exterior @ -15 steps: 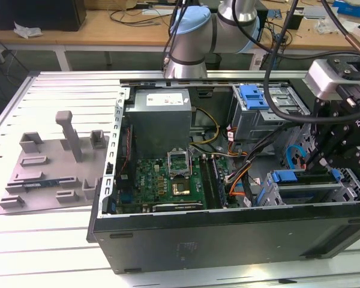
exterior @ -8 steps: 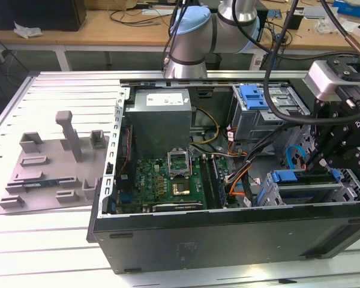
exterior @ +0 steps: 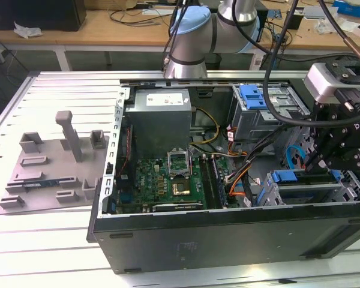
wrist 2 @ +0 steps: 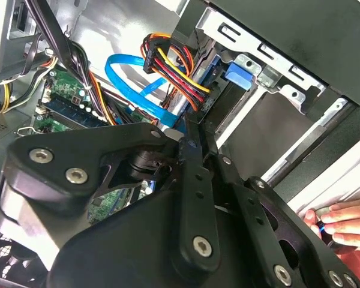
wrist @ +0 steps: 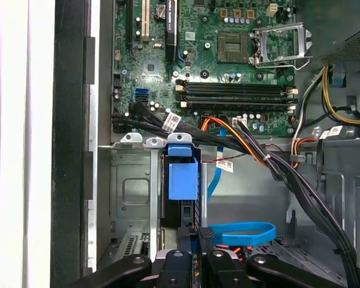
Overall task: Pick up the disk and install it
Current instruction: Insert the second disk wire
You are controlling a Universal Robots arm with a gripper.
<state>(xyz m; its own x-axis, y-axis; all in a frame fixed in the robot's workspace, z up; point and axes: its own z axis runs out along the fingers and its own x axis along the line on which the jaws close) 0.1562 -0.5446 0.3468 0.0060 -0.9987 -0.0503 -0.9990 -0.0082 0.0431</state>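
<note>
- A grey fixture tray [exterior: 54, 180] lies on the ribbed table [exterior: 48, 96], at nine o'clock from the open computer case [exterior: 198, 240] in the exterior view.
- Inside the case, the power supply [exterior: 162, 117] sits at eleven o'clock, with the green motherboard [exterior: 168, 180] below it at seven o'clock.
- The robot arm [exterior: 192, 36] bends in over the case from twelve o'clock.
- A fixed drive cage [exterior: 255, 99] with a blue tab stands at one o'clock inside the case.
- The disk [exterior: 286, 176] stands on edge in the lower bay at four o'clock. In the first wrist view its blue bracket [wrist: 183, 177] sits in the slot beside the metal bay wall.
- The gripper [exterior: 312, 165] hangs above the disk. Its fingers [wrist: 205, 240] are drawn close together and seem clamped on the disk's near edge, though cables crowd the spot.
- In the second wrist view the gripper [wrist 2: 192, 129] points towards a blue cable [wrist 2: 132, 84], and a person's hand [wrist 2: 342, 219] is at the table's edge.
</note>
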